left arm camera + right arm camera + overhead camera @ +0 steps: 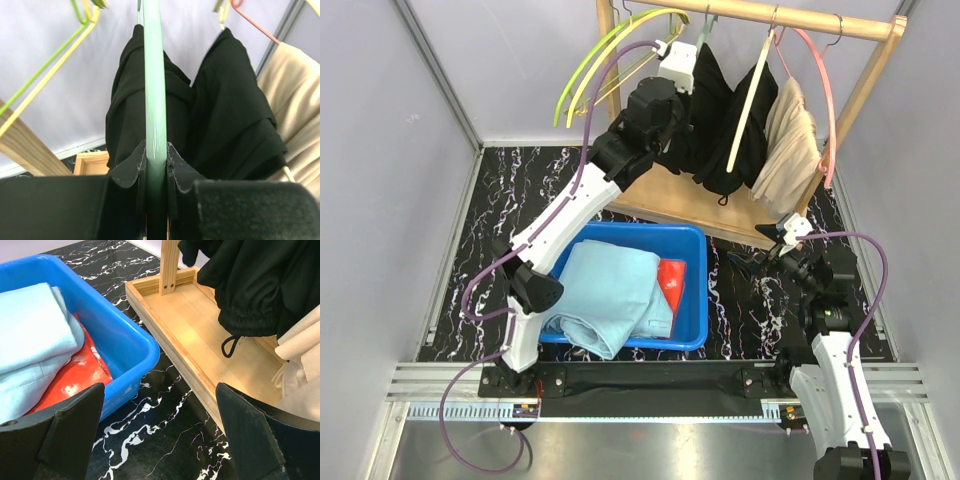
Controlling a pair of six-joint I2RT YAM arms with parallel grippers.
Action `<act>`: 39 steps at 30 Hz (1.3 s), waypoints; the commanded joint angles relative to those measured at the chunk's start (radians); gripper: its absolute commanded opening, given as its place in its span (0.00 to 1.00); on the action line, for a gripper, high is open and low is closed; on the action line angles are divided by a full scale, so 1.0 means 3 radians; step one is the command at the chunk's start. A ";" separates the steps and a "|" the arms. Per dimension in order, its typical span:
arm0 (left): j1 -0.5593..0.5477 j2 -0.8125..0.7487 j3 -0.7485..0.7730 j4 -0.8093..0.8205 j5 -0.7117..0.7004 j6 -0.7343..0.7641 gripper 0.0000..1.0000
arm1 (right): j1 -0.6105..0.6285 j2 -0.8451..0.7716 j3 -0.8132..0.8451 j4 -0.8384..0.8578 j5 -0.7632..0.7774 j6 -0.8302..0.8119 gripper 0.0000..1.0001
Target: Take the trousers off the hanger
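My left gripper (672,62) is raised to the wooden rail and shut on the pale green hanger (155,100), whose bar runs between its pads. Black trousers (127,110) hang on that hanger, and a second black pair (232,115) hangs just right on a cream hanger (750,100). Beige trousers (790,150) hang on a pink hanger (820,70) at the right. Light blue trousers (605,290) and red patterned trousers (672,283) lie in the blue bin (694,300). My right gripper (160,430) is open and empty, well above the table beside the bin.
The wooden rack's base tray (200,335) lies behind the bin, with its rail (790,15) above. Empty yellow and green hangers (590,70) hang at the rail's left end. Grey walls stand close on both sides.
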 commanded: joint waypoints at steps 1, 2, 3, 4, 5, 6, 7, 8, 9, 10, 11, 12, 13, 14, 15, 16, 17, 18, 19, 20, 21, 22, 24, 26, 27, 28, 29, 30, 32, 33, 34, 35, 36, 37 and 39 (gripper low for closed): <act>0.0106 -0.0476 0.0089 0.0760 0.0078 -0.0019 0.00 | -0.0049 -0.0044 0.0077 -0.0003 -0.0160 -0.0116 1.00; 0.0111 -0.0501 0.0079 0.0786 0.0109 -0.0030 0.00 | -0.0054 -0.0039 0.0082 -0.0004 -0.0166 -0.0117 1.00; 0.0126 -0.0537 0.0079 0.0796 0.0139 -0.0045 0.00 | -0.0054 -0.0044 0.0082 -0.0009 -0.0171 -0.0127 1.00; 0.0136 -0.0553 0.0079 0.0801 0.0200 -0.0101 0.00 | -0.0054 -0.0034 0.0077 -0.0014 -0.0176 -0.0132 1.00; 0.0162 -0.0593 0.0074 0.0816 0.0231 -0.0132 0.00 | -0.0059 -0.0028 0.0082 -0.0014 -0.0181 -0.0132 1.00; 0.0167 -0.0614 0.0063 0.0827 0.0262 -0.0167 0.00 | -0.0059 -0.0023 0.0087 -0.0019 -0.0186 -0.0132 1.00; 0.0182 -0.0629 0.0063 0.0832 0.0333 -0.0213 0.00 | -0.0059 -0.0018 0.0087 -0.0024 -0.0191 -0.0132 1.00; 0.0208 -0.0665 0.0053 0.0822 0.0364 -0.0234 0.00 | -0.0059 -0.0013 0.0087 -0.0024 -0.0196 -0.0137 1.00; 0.0218 -0.0680 0.0053 0.0822 0.0390 -0.0254 0.00 | -0.0059 -0.0008 0.0087 -0.0029 -0.0202 -0.0137 1.00; 0.0223 -0.0696 0.0043 0.0817 0.0441 -0.0275 0.00 | -0.0064 -0.0008 0.0087 -0.0029 -0.0202 -0.0132 1.00; 0.0228 -0.0721 0.0002 0.0812 0.0467 -0.0285 0.00 | -0.0064 0.0002 0.0087 -0.0034 -0.0207 -0.0137 1.00; 0.0244 -0.0772 -0.0028 0.0811 0.0492 -0.0301 0.00 | -0.0069 0.0002 0.0087 -0.0039 -0.0217 -0.0142 1.00; 0.0249 -0.0798 -0.0059 0.0811 0.0538 -0.0326 0.00 | -0.0075 0.0002 0.0082 -0.0044 -0.0227 -0.0147 1.00; 0.0254 -0.0829 -0.0125 0.0827 0.0564 -0.0341 0.00 | -0.0075 0.0007 0.0082 -0.0049 -0.0237 -0.0152 1.00; 0.0264 -0.0895 -0.0166 0.0827 0.0594 -0.0357 0.00 | -0.0080 0.0007 0.0092 -0.0065 -0.0263 -0.0157 1.00; 0.0264 -0.0931 -0.0212 0.0832 0.0650 -0.0362 0.00 | -0.0080 0.0013 0.0093 -0.0070 -0.0278 -0.0157 1.00; 0.0269 -0.0992 -0.0289 0.0822 0.0676 -0.0357 0.00 | -0.0080 0.0018 0.0098 -0.0070 -0.0293 -0.0163 1.00; 0.0269 -0.1023 -0.0315 0.0801 0.0702 -0.0357 0.00 | -0.0080 0.0018 0.0103 -0.0080 -0.0329 -0.0173 1.00; 0.0269 -0.1049 -0.0335 0.0766 0.0737 -0.0347 0.00 | -0.0080 0.0013 0.0123 -0.0121 -0.0345 -0.0193 1.00; 0.0274 -0.1115 -0.0386 0.0700 0.0753 -0.0347 0.00 | -0.0080 0.0008 0.0133 -0.0121 -0.0370 -0.0193 1.00; 0.0279 -0.1146 -0.0432 0.0679 0.0768 -0.0347 0.00 | -0.0080 0.0002 0.0144 -0.0131 -0.0411 -0.0173 1.00; 0.0285 -0.1186 -0.0549 0.0673 0.0804 -0.0352 0.00 | -0.0080 -0.0003 0.0179 -0.0126 -0.0447 -0.0158 1.00; 0.0290 -0.1325 -0.0677 0.0663 0.0825 -0.0362 0.00 | -0.0075 -0.0003 0.0220 -0.0131 -0.0549 -0.0168 1.00; 0.0295 -0.1447 -0.0851 0.0663 0.0881 -0.0398 0.00 | -0.0039 0.0028 0.0327 -0.0248 -0.0595 -0.0249 1.00; 0.0295 -0.1483 -0.0897 0.0653 0.0906 -0.0408 0.00 | -0.0024 0.0043 0.0378 -0.0325 -0.0661 -0.0422 1.00; 0.0295 -0.1514 -0.0959 0.0638 0.0947 -0.0428 0.00 | -0.0003 0.0058 0.0470 -0.0548 -0.0682 -0.0545 1.00; 0.0295 -0.1565 -0.0990 0.0602 0.0968 -0.0444 0.00 | 0.0043 0.0114 0.0522 -0.0642 -0.0697 -0.0662 1.00; 0.0295 -0.1591 -0.1015 0.0582 0.0973 -0.0454 0.00 | 0.0073 0.0140 0.0573 -0.0739 -0.0698 -0.0907 1.00; 0.0300 -0.1692 -0.1138 0.0581 0.1014 -0.0474 0.00 | 0.0190 0.0263 0.0762 -0.1061 -0.0682 -0.1169 1.00; 0.0300 -0.1734 -0.1184 0.0586 0.1014 -0.0485 0.00 | 0.0293 0.0304 0.0818 -0.1189 -0.0601 -0.1347 1.00; 0.0300 -0.1774 -0.1296 0.0592 0.1029 -0.0500 0.00 | 0.0364 0.0345 0.0925 -0.1245 -0.0540 -0.1440 1.00; 0.0300 -0.1861 -0.1352 0.0612 0.1034 -0.0500 0.00 | 0.0568 0.0416 0.0982 -0.1302 -0.0478 -0.1613 1.00; 0.0300 -0.1912 -0.1409 0.0622 0.1034 -0.0520 0.00 | 0.0666 0.0457 0.1028 -0.1373 -0.0316 -0.1701 1.00; 0.0295 -0.1953 -0.1536 0.0637 0.1045 -0.0531 0.00 | 0.0788 0.0513 0.1119 -0.1399 -0.0243 -0.1788 1.00; 0.0300 -0.2091 -0.1659 0.0678 0.1055 -0.0546 0.00 | 0.1115 0.0570 0.1222 -0.1440 0.0011 -0.2059 1.00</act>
